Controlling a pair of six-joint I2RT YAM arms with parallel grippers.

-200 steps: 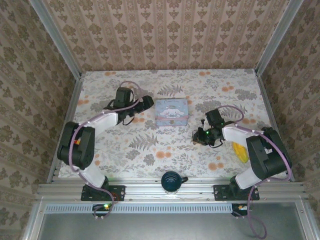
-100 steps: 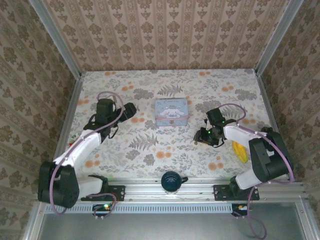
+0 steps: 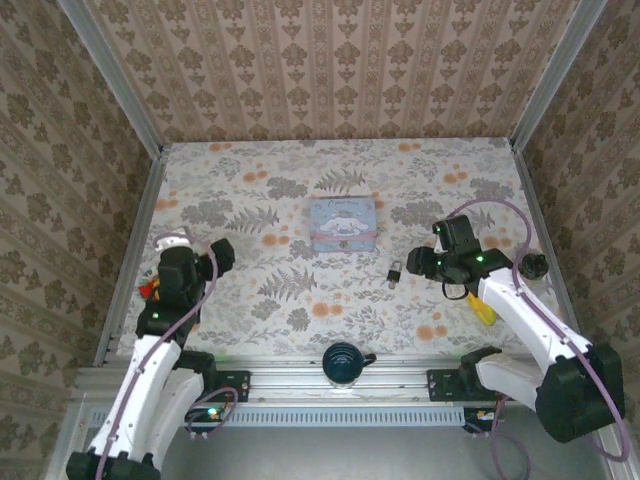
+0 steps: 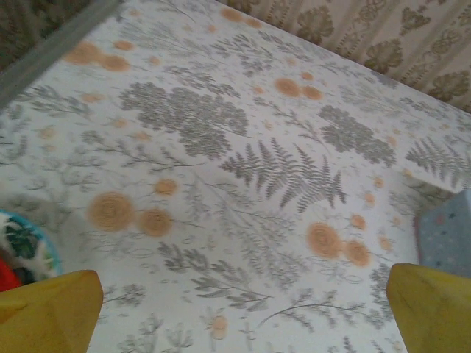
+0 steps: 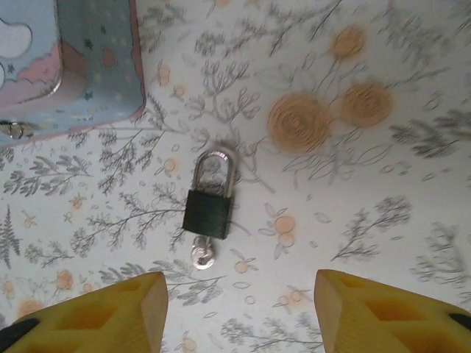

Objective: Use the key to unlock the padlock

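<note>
Padlock (image 5: 210, 202) lies flat on surface (image 5: 383, 191) (key (image 5: 202, 254) at its base); right gripper (image 5: 239, 294) and left gripper (image 4: 243, 294) gape wide, empty.

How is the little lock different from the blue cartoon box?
The padlock is tiny; the pale blue tin is far bigger. The padlock is dark with a silvery shackle; the tin is pastel with a cartoon picture. Both sit on the flowery table, apart from each other.
</note>
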